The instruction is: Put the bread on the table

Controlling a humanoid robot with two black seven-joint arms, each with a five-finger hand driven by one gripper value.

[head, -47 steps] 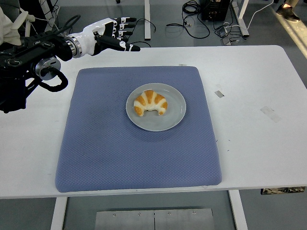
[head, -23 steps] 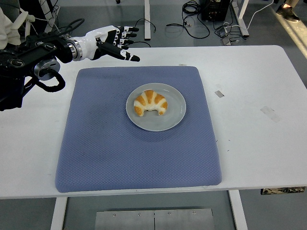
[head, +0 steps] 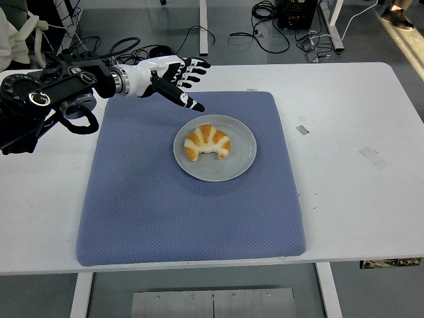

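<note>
Left hand (head: 173, 78) sits in the upper left of the frame, above the far left part of the blue mat (head: 132, 212), at the end of a black forearm that enters from the left edge. Fingers (head: 192, 68) are spread and extended toward the right; thumb (head: 189, 101) points down and right toward the plate. The hand holds nothing and touches nothing visible. The bread (head: 208, 142), a croissant with the curved back toward the top of the frame, lies on the grey plate (head: 242, 159) at the centre of the mat, just below and right of the thumb tip, apart from it. The mat lies on the white table (head: 358, 165).
</note>
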